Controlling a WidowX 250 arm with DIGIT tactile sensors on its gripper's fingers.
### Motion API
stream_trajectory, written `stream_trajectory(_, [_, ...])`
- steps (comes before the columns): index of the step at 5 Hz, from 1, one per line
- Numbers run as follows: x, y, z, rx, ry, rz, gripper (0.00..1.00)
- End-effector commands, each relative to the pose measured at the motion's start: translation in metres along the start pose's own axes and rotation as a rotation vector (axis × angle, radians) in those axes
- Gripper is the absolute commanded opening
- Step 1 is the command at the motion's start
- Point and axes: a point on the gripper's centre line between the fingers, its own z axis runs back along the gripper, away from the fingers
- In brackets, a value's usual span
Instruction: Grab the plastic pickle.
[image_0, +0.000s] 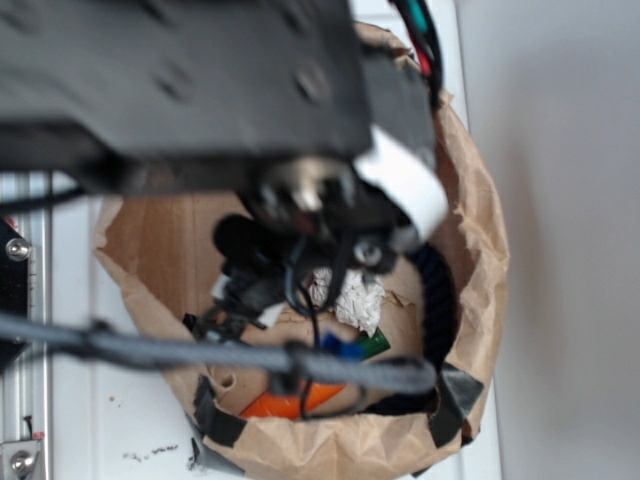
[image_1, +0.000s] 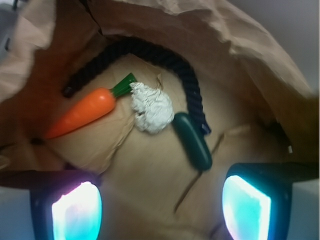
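Observation:
The plastic pickle (image_1: 192, 141), dark green and smooth with rounded ends, lies on the brown paper floor of a bag, just ahead of my gripper (image_1: 161, 207). The gripper is open, its two glowing pads wide apart with only paper between them. The pickle's near end sits slightly right of the gap's middle, short of the right pad (image_1: 246, 206). In the exterior view the arm hangs over the bag and hides the pickle; the gripper (image_0: 300, 270) is down inside the bag.
An orange carrot (image_1: 82, 112) with a green stem lies left. A crumpled white wad (image_1: 151, 108) touches the pickle's far end. A dark navy rope (image_1: 165, 57) curves behind them. Crinkled paper bag walls (image_1: 210, 35) ring everything; its rim (image_0: 490, 250) shows outside.

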Motion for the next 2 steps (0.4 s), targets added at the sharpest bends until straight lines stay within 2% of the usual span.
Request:
stream_trajectory(1, [0.009, 0.004, -0.036, 0.027, -0.021, -0.207, 1.00])
stream_trajectory(2, [0.009, 0.005, -0.047, 0.009, -0.018, -0.235, 1.00])
